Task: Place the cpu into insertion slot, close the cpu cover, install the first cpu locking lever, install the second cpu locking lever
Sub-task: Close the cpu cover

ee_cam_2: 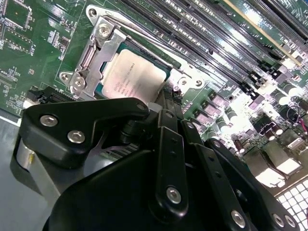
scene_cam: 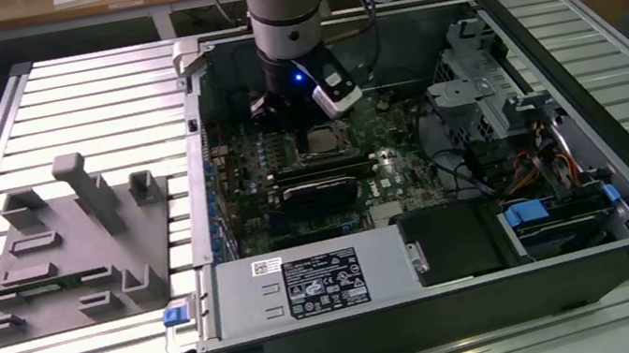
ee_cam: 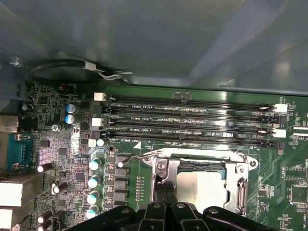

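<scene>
- Flat square grey-metal cpu (ee_cam_2: 137,77): seated in the silver-framed insertion slot (ee_cam: 199,167), with the thin silver windowed cpu cover (ee_cam_2: 98,45) lying over it. Probably light, stiff and fragile underneath, so best held by its edges.
- Black gripper (ee_cam: 163,190): fingers drawn together, nothing visible between them, at the cover's edge.
- Clearance: long black memory slots (ee_cam: 192,120) just beside the slot; thin wire lever (ee_cam: 137,158) near, likely springy.

Grey jig (scene_cam: 68,253) sits on the slatted table (scene_cam: 87,99) beside the open PC case (scene_cam: 439,323). Black memory slots (ee_cam: 192,120) run parallel.
</scene>
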